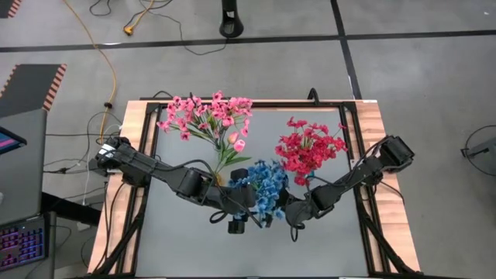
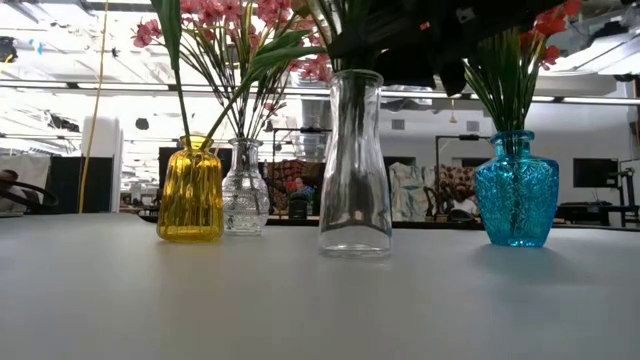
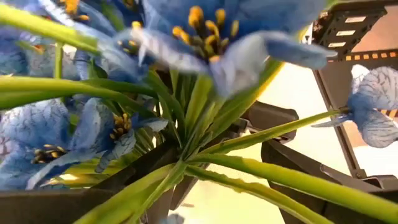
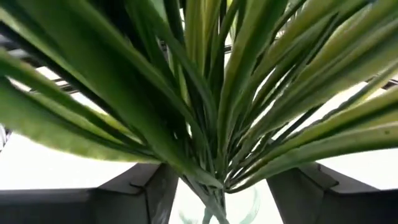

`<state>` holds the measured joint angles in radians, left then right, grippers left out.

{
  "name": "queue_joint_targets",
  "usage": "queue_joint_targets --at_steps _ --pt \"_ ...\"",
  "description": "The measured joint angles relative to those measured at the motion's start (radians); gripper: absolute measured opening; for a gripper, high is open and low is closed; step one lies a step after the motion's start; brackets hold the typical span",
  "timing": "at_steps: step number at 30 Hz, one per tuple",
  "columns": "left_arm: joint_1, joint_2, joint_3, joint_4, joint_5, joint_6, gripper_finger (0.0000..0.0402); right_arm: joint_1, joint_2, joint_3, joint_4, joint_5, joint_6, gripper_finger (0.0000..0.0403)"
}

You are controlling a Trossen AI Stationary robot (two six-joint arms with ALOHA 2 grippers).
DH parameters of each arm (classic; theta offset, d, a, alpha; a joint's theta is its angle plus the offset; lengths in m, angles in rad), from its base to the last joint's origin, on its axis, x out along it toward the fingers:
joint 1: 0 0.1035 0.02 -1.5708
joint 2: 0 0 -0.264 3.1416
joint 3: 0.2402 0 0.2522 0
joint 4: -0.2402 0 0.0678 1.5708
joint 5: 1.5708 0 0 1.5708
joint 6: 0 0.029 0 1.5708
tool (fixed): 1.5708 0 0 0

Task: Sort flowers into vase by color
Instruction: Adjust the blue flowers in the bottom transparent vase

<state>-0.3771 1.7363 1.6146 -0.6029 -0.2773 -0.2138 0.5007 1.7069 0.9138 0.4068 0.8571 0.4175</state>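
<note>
Grey table [image 1: 194,240], both grippers crowd blue flowers [image 1: 267,186] over clear vase [image 2: 355,165]. Right gripper [image 4: 214,186] spread round stems; left gripper [image 1: 236,217] spread. Squeeze low, gently.

Looking like a robotics lab or open workshop hall: grey concrete floor [image 1: 418,77] crossed by dark tape lines, a yellow cable [image 1: 108,70] trailing over it, hazard-striped matting [image 1: 31,81] lying at one side, a lit keyboard [image 1: 22,242] sitting on a neighbouring desk, and, beyond the wood-edged table [image 1: 133,124], strip lights [image 2: 80,85] running under a high ceiling over cluttered workstations
</note>
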Motion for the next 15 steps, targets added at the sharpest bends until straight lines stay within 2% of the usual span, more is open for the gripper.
queue_joint_targets --at_steps 4,12,15 --pt "0.0 0.0 0.0 0.0 0.0 0.037 0.0221 0.0 0.0 0.0 0.0 0.0 0.0 0.0207" --pt "0.0 0.0 0.0 -0.002 -0.001 0.044 0.0221 0.001 0.0 0.0 0.0 0.0 -0.001 0.0092" --pt "0.0 0.0 0.0 -0.003 -0.005 0.055 0.0221 0.001 0.0 0.0 0.0 0.0 -0.001 0.0061"
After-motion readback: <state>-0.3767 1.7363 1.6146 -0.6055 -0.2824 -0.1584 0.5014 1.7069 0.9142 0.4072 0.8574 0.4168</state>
